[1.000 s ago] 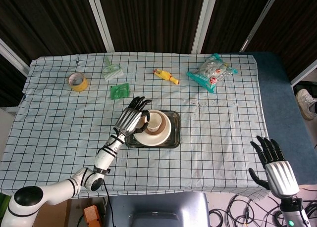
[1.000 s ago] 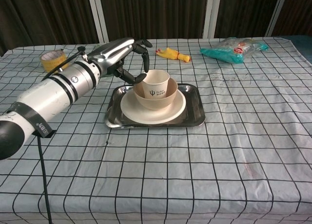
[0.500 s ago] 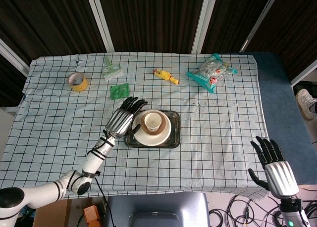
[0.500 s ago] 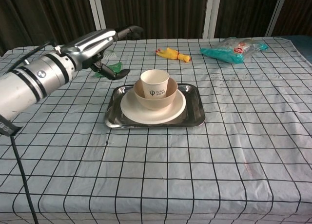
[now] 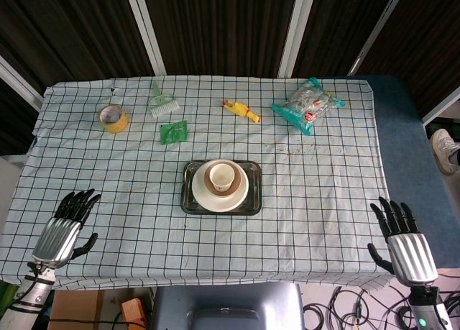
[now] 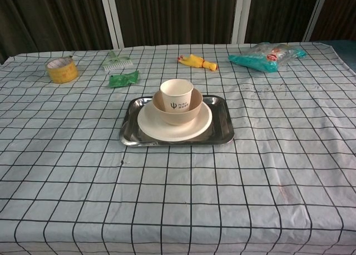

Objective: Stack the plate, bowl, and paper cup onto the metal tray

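A shiny rectangular metal tray (image 6: 220, 134) is sitting near the middle of the desk, and a round cream plate (image 6: 150, 124) is lying flat inside it. A tan bowl (image 6: 191, 108) is resting on the plate, and a white paper cup (image 6: 176, 93) with a dark printed mark is standing upright inside the bowl, its open mouth showing empty in the head view.

The desk (image 5: 323, 186) is wearing a white cloth with a dark grid. Along its far side, well apart from the tray, are lying a yellow roll of tape (image 6: 61, 69), a small green-handled brush (image 6: 116, 60), a crumpled green packet (image 6: 123, 78), a yellow rubber chicken toy (image 6: 196, 61) and a teal-edged clear bag of snacks (image 6: 266, 55). Dark curtains with pale upright posts are standing behind, and a blue surface with a sneaker (image 5: 447, 149) beyond it is showing at the right edge.

The left hand (image 5: 63, 231) is hanging off the near left corner of the desk, fingers (image 5: 81, 199) spread and holding nothing. A second ago it was beside the cup at the tray; it has since drawn back and left the chest view. The right hand (image 5: 403, 243) is staying off the near right corner, fingers apart and empty.
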`<act>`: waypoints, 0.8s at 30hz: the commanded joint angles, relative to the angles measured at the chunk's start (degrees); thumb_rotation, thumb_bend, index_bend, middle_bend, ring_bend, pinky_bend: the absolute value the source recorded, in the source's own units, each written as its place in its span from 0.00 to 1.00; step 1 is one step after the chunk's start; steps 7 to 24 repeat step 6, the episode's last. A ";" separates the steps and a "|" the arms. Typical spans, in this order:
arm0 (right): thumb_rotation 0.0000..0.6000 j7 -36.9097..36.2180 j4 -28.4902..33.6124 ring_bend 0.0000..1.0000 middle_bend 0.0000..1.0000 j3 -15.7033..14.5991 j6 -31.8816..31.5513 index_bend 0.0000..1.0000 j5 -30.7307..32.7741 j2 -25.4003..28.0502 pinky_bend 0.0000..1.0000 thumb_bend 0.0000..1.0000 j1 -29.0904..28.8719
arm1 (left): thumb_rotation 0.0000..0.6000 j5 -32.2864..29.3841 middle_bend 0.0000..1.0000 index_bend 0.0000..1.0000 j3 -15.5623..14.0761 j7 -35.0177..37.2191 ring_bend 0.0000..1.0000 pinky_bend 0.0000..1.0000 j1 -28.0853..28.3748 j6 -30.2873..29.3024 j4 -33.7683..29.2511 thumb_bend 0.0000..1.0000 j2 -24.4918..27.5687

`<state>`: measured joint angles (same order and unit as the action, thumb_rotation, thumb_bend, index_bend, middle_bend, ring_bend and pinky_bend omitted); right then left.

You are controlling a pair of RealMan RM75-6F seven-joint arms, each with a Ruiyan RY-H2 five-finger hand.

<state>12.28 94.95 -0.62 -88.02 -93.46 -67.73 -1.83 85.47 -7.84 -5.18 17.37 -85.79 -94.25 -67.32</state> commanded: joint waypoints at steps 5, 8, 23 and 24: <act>1.00 1.00 0.24 0.00 0.00 0.39 -0.06 0.00 0.15 -0.30 0.00 0.26 0.06 | 1.00 3.75 0.00 0.00 -0.57 2.70 0.00 0.04 -5.75 -6.29 5.05 0.38 -0.37; 1.00 1.17 0.18 0.00 0.00 0.38 -0.10 0.00 0.10 -0.40 0.00 0.26 0.08 | 1.00 4.07 0.00 0.00 -0.31 3.20 0.00 0.04 -5.97 -6.41 5.17 0.38 -0.30; 1.00 1.17 0.18 0.00 0.00 0.38 -0.10 0.00 0.10 -0.40 0.00 0.26 0.08 | 1.00 4.07 0.00 0.00 -0.31 3.20 0.00 0.04 -5.97 -6.41 5.17 0.38 -0.30; 1.00 1.17 0.18 0.00 0.00 0.38 -0.10 0.00 0.10 -0.40 0.00 0.26 0.08 | 1.00 4.07 0.00 0.00 -0.31 3.20 0.00 0.04 -5.97 -6.41 5.17 0.38 -0.30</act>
